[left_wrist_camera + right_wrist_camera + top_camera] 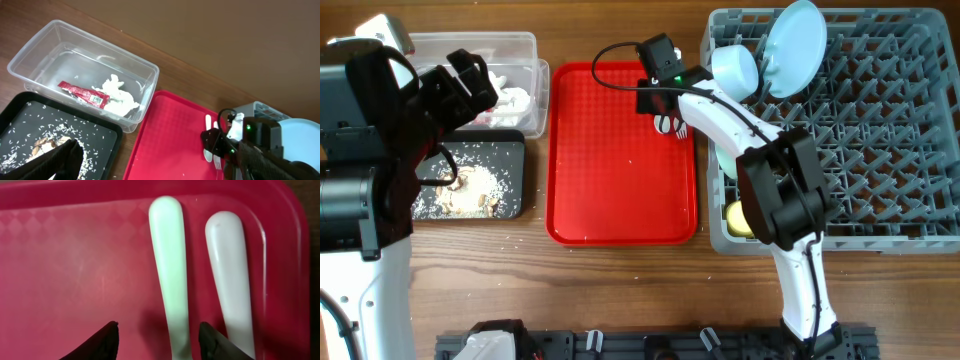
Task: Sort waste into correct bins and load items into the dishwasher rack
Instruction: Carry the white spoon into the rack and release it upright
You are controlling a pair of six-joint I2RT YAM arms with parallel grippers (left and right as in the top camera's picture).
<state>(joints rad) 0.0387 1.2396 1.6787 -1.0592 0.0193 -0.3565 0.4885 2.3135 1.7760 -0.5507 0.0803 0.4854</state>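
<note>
A white spoon (pixel 208 150) and fork (pixel 217 161) lie side by side at the red tray's far right corner. My right gripper (pixel 159 335) is open just above them, its fingers either side of the left handle (pixel 170 270); it also shows overhead (pixel 670 118). My left gripper (pixel 472 82) is open and empty above the bins. The clear tub (pixel 35 50) holds the red wrapper (pixel 82 94) and tissue (pixel 117 95). The black tray (pixel 107 135) holds rice scraps (pixel 470 185). The rack (pixel 880 150) holds the plate (pixel 795 45), blue bowl (pixel 738 70), mint bowl (pixel 722 160) and yellow cup (pixel 738 218).
The flat red serving tray (pixel 620 160) lies between the bins and the rack, with a few rice grains on it. My right arm reaches across the rack's left edge. A dark fixture runs along the table's front edge (pixel 650 345).
</note>
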